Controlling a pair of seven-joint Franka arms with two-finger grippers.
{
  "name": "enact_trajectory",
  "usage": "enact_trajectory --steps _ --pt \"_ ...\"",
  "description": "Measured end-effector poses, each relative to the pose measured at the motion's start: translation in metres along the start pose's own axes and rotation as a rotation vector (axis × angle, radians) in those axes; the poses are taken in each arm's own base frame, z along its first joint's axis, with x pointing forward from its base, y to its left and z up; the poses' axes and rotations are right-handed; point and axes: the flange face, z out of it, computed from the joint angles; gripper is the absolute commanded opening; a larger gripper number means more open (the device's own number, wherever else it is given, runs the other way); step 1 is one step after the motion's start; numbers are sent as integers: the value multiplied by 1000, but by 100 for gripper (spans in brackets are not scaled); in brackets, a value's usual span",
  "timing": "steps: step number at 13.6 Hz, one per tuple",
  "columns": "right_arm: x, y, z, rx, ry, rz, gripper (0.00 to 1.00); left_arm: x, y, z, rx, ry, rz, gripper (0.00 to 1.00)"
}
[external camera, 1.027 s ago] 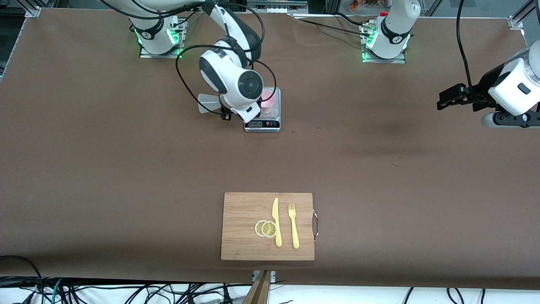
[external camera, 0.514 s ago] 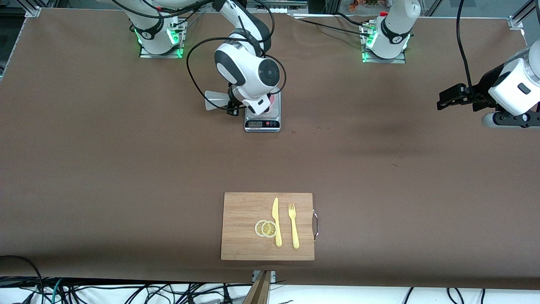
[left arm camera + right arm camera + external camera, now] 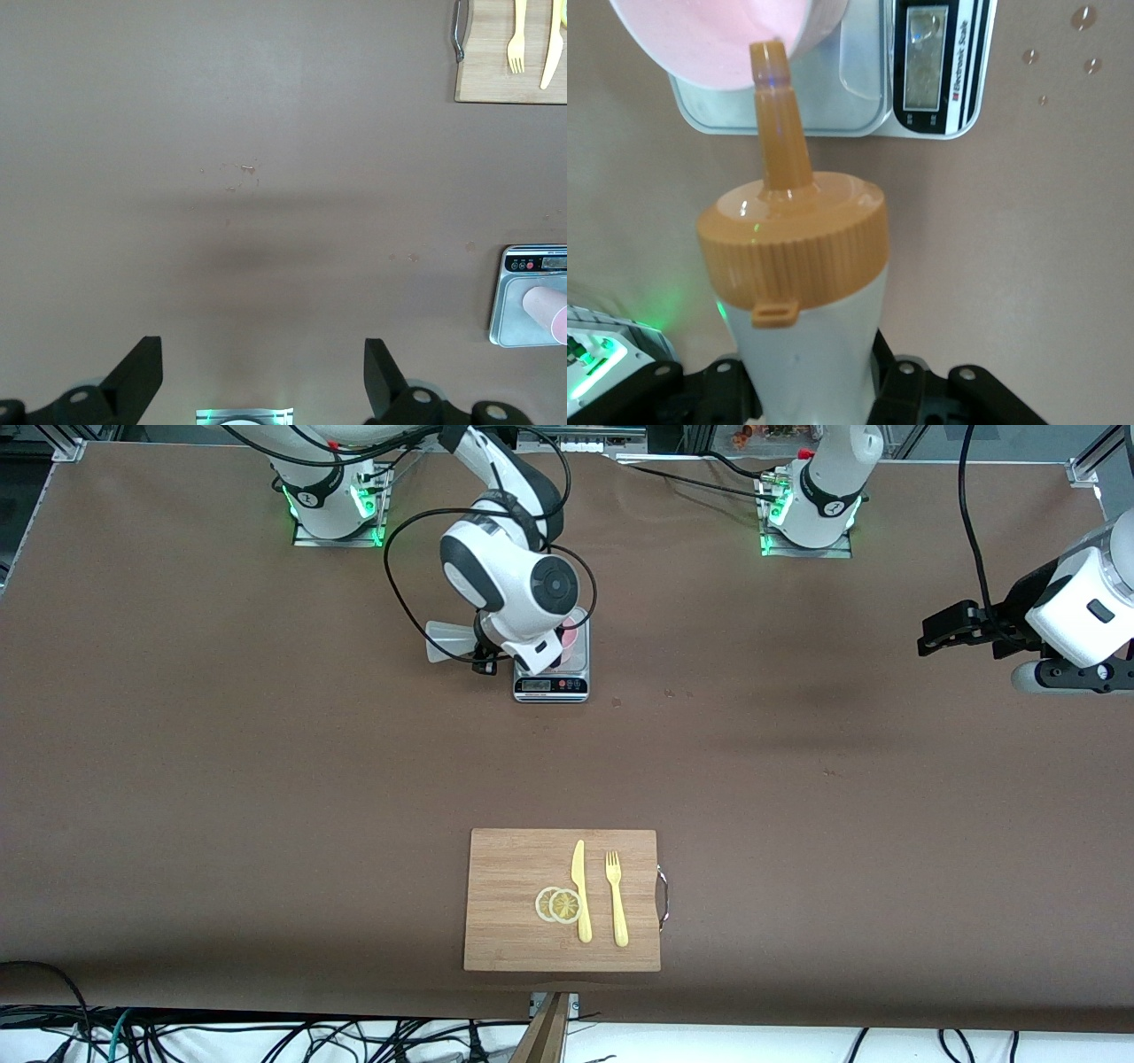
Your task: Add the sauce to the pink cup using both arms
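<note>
Right wrist view: right gripper (image 3: pixel 811 390) clamps squeeze bottle (image 3: pixel 802 301), nozzle over pink cup (image 3: pixel 718 35).

**Layout around the scale**

The cup (image 3: pixel 726 40) is seated on the scale (image 3: pixel 551 673). The squeeze bottle (image 3: pixel 802 292) is tipped over the scale, its nozzle at the cup's rim. The cutting board (image 3: pixel 514 899) is found well nearer the front camera than the scale; on it, the lemon slices (image 3: pixel 558 904), knife (image 3: pixel 580 890) and fork (image 3: pixel 616 897) are laid side by side.

Pink cup (image 3: pixel 718 40), orange nozzle cap (image 3: pixel 793 239)
</note>
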Motion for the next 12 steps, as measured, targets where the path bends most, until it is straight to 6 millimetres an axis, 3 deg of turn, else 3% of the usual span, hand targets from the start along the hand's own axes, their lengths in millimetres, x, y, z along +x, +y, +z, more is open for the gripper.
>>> enact_trajectory --steps 4,6,7,10,12 --pt "-31 35 -10 53 180 -37 0 0 0 0 0 0 0 100" --pt "-63 67 -6 83 309 -70 0 0 0 0 0 0 0 100" --pt "-88 88 -1 105 392 -95 0 0 0 0 0 0 0 100" --pt "-195 150 27 126 685 -136 0 0 0 0 0 0 0 100" --pt "-258 174 54 118 860 -130 0 0 0 0 0 0 0 100"
